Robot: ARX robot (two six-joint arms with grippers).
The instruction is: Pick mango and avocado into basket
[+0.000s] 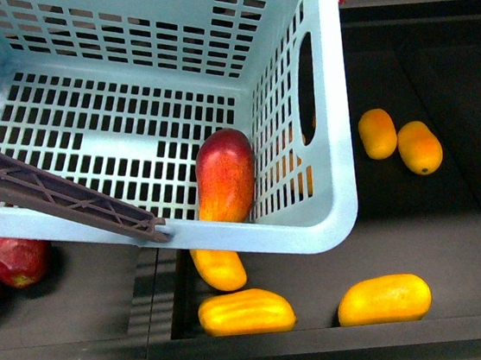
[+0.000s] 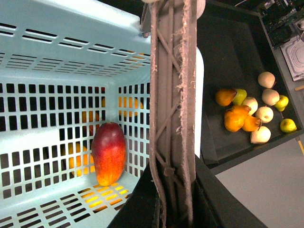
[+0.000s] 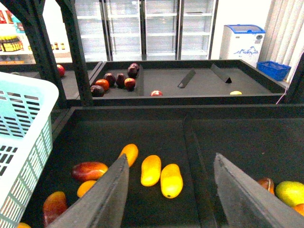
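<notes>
Basket (image 1: pixel 333 135), filling the upper left of the front view, hangs tilted over the dark display tray (image 1: pixel 464 233), presumably so that fruit can be dropped straight in. Its swing handle (image 1: pixel 60 196) crosses the lower left. In the left wrist view the handle runs up the centre between the jaws of the left gripper (image 2: pixel 173 204), which appear clamped on it to carry the basket. Mango (image 1: pixel 225 175) lies inside, leaning into the basket's lower right corner, where the tilt would settle it. Yellow mangoes (image 1: pixel 384 299) rest on the tray below. Right gripper (image 3: pixel 170 160) hovers empty, jaws spread. No avocado is identifiable in any view.
</notes>
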